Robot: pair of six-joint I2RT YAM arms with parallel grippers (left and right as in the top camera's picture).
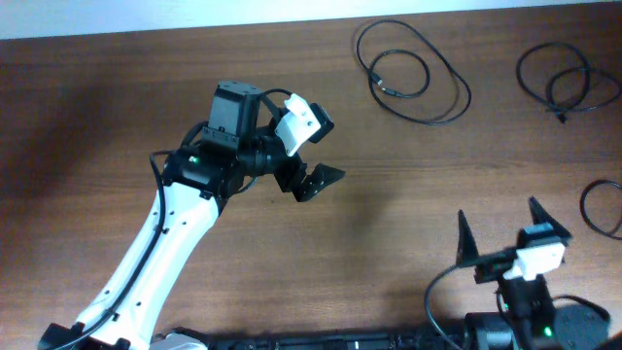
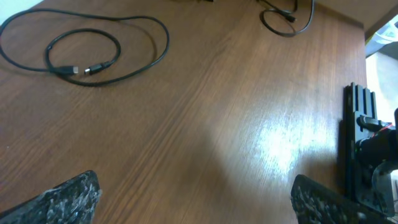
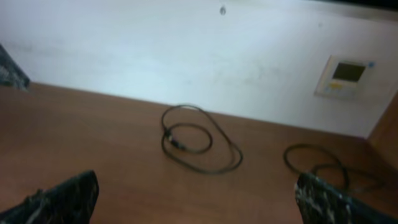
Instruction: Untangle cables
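Observation:
A black cable point(image 1: 413, 73) lies coiled in loose loops at the back middle of the wooden table; it also shows in the left wrist view point(image 2: 87, 53) and the right wrist view point(image 3: 199, 140). A second black cable point(image 1: 569, 80) lies coiled at the back right, also in the right wrist view point(image 3: 317, 162). A third cable loop point(image 1: 604, 209) lies at the right edge. My left gripper point(image 1: 309, 160) is open and empty, above the bare table left of centre. My right gripper point(image 1: 501, 228) is open and empty at the front right.
The wooden table point(image 1: 117, 117) runs to a white wall at the back. My right arm's black base point(image 2: 364, 149) shows at the right of the left wrist view. A wall panel point(image 3: 345, 74) hangs on the white wall.

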